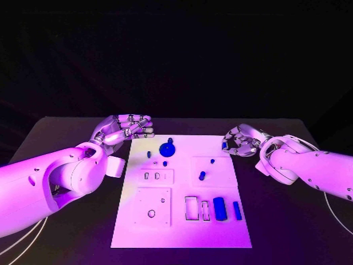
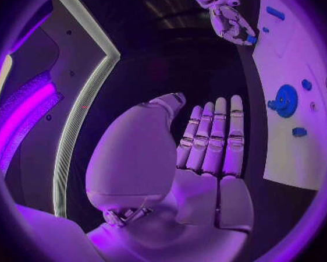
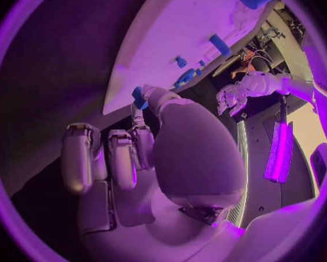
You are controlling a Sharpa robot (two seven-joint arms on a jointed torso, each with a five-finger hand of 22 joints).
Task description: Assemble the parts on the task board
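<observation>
- Right hand [image 1: 241, 144] sat at the task board's [image 1: 180, 232] right edge, thumb and a finger pinching a small blue part [image 3: 139, 96].
- Left hand [image 1: 125, 128] hovered off the board's far-left corner, fingers together and nearly straight, nothing in them.
- Blue round part [image 1: 167, 148] lay on the board just beside the left fingertips.

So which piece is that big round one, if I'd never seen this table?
Find the white rectangular task board mid-table. Near its far edge, closer to the left hand, lies the round blue disc part. It is the only circular, widest piece there; its neighbours are tiny blue pegs.
</observation>
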